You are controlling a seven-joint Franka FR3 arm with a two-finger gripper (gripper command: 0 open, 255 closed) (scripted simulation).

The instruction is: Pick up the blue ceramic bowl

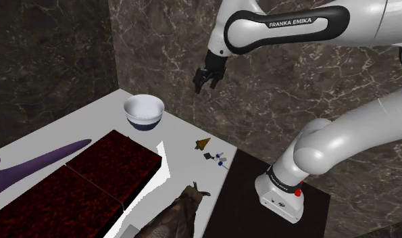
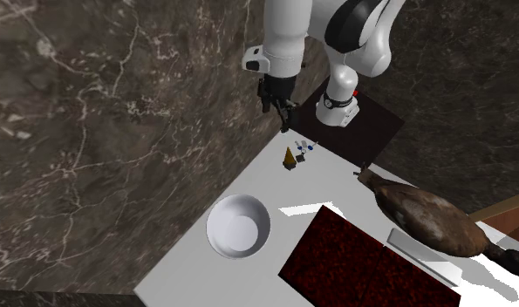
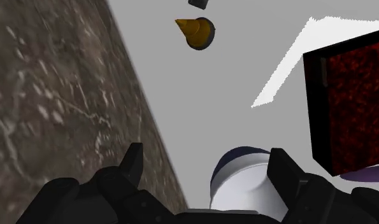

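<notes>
My gripper (image 1: 206, 80) hangs in air by the marbled wall (image 1: 287, 101), fingers spread, nothing btwn them. Bowl (image 1: 143, 111), white inside and blue outside, sits upright on the white table (image 1: 91, 122), close to the wall and well apart from me. Dark red block (image 1: 91, 179) is near it. Step imo: approach. Plan: get over the rim, drop straight down, one finger inside, one outside, pinch the bowl's wall. Risks: outer finger scraping marble, bowl tipping w/ off-centre grip. Go slow on the last bit.
</notes>
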